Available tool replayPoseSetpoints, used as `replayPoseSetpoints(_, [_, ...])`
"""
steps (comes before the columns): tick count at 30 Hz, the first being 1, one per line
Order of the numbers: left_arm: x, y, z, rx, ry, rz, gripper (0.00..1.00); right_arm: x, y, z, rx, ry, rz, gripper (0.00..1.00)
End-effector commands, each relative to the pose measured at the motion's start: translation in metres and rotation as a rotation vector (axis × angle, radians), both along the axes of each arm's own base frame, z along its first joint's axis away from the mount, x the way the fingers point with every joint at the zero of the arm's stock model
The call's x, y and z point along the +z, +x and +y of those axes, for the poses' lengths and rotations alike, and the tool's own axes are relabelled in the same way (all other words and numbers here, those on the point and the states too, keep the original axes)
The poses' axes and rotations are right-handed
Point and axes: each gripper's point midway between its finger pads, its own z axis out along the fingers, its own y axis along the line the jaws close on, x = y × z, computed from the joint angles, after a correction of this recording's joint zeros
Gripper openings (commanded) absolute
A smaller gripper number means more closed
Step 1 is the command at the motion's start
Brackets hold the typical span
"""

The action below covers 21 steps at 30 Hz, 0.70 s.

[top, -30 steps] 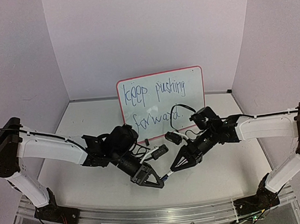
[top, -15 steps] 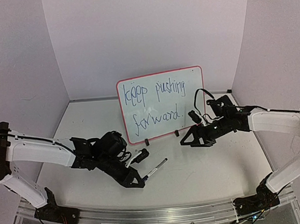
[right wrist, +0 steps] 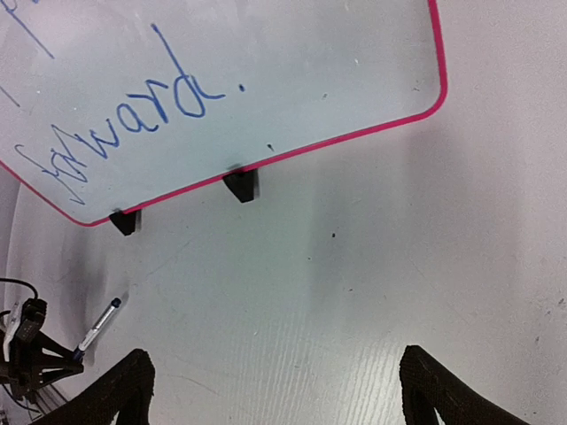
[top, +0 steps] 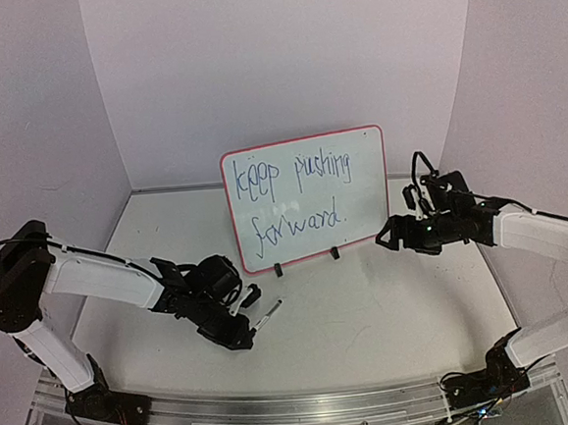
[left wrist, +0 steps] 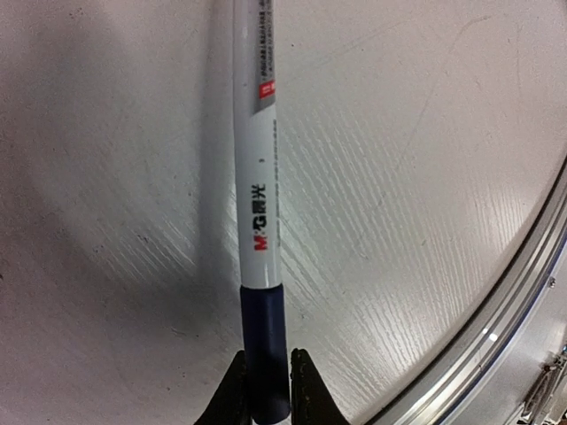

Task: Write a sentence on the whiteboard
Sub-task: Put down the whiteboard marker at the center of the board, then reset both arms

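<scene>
Right gripper (right wrist: 276, 354) withdrew rightward; whiteboard (right wrist: 337, 53) (upright) beyond its spread jaws.

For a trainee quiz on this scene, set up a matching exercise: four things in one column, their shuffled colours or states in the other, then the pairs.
Column one:
1. whiteboard
2. marker
3. left pincer
4. right pincer

Column two:
A. open, holding nothing
B. red-pink rim, standing upright
C. white barrel with a dark blue end
D. shut on the marker

Pairs: 1-B, 2-C, 3-D, 4-A.
</scene>
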Motion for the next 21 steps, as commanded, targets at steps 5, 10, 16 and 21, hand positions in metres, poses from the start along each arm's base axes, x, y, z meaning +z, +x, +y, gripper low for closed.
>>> replayPoseSetpoints(5, [0.016, 0.038, 0.004, 0.134, -0.049, -0.075, 0.54, -0.010, 0.009, -0.041, -0.142, -0.109, -0.027, 0.92])
replayPoseSetpoints(10, [0.020, 0.055, 0.019, 0.189, -0.054, -0.098, 0.73, -0.014, 0.014, -0.062, -0.190, -0.151, -0.038, 0.93])
replayPoseSetpoints(16, [0.028, 0.094, 0.060, 0.320, -0.055, -0.140, 0.82, -0.022, 0.024, -0.091, -0.244, -0.183, -0.032, 0.93])
replayPoseSetpoints(21, [0.034, 0.134, 0.119, 0.494, -0.075, -0.181, 0.82, -0.027, 0.037, -0.121, -0.320, -0.168, -0.049, 0.92])
